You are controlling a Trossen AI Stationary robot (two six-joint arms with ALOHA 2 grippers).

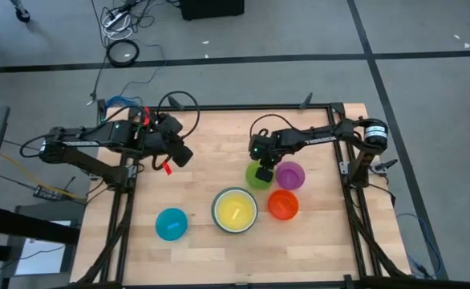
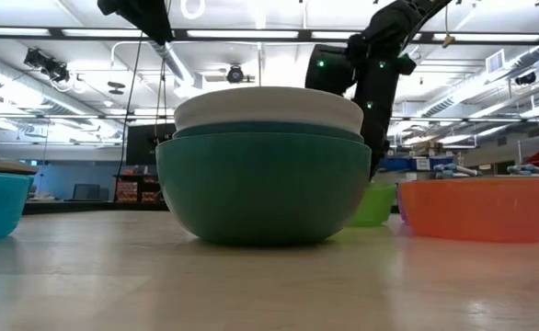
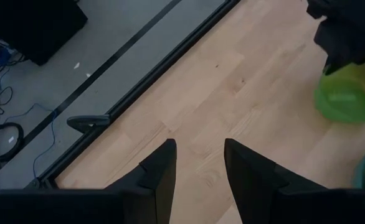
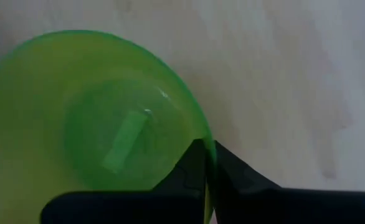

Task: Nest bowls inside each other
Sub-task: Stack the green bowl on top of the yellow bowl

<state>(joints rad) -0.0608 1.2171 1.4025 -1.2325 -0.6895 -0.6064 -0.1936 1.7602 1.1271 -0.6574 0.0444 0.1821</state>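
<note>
A lime bowl [image 1: 254, 180] sits on the table beside a purple bowl [image 1: 290, 174], with an orange bowl [image 1: 283, 205] nearer the front edge. My right gripper [image 4: 208, 163] stands over the lime bowl [image 4: 89, 118] and is shut on it. A yellow bowl [image 1: 235, 210] lies inside a stack of larger bowls, white [image 2: 269, 108] in teal [image 2: 265, 188]. A light blue bowl [image 1: 171, 224] rests on its base at the front left. My left gripper [image 3: 199, 167] hangs open above bare table at the far left. My right gripper pinches the lime bowl's rim [image 4: 201, 132] between its two fingers, one finger inside the bowl and one outside. The fingers come from above, pointing steeply down. The bowl stands upright with its base on the table.
The purple bowl stands close against the lime bowl on its right, and the orange bowl [image 2: 476, 207] is just in front. The bowl stack is at the front centre. Bare wood lies between the left arm and the bowls. A black frame [image 1: 219, 107] edges the table.
</note>
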